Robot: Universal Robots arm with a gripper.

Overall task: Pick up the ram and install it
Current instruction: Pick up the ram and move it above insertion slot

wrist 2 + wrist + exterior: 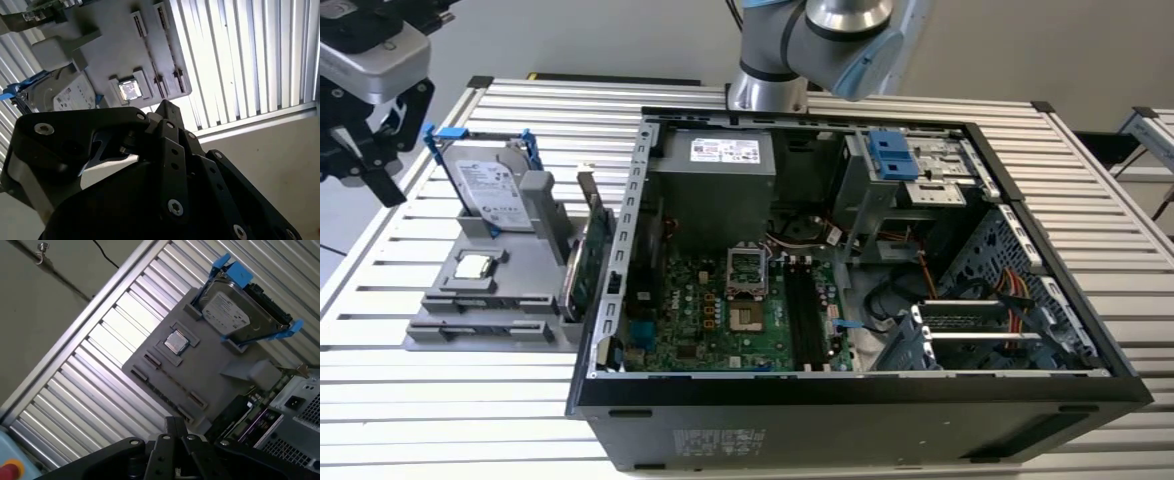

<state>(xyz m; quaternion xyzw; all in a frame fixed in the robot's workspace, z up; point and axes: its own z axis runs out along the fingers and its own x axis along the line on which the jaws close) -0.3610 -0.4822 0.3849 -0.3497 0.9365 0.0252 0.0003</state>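
One black gripper (360,165) hangs at the exterior view's far left (pincer apart or together, I cannot tell). Next comes the silver hard drive in its blue-clipped frame (494,190) on the grey holder tray (520,285). Two slim dark ram sticks stand edge-on at the tray's near side; the green circuit card (596,250) stands just left of the open black computer case (854,410).

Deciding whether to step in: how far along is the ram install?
Nothing looks done: the board slots look empty. The ram stands in the gray rack beside the case. The hand hovers near the rack, apparently holding nothing. Pickup and seating remain.
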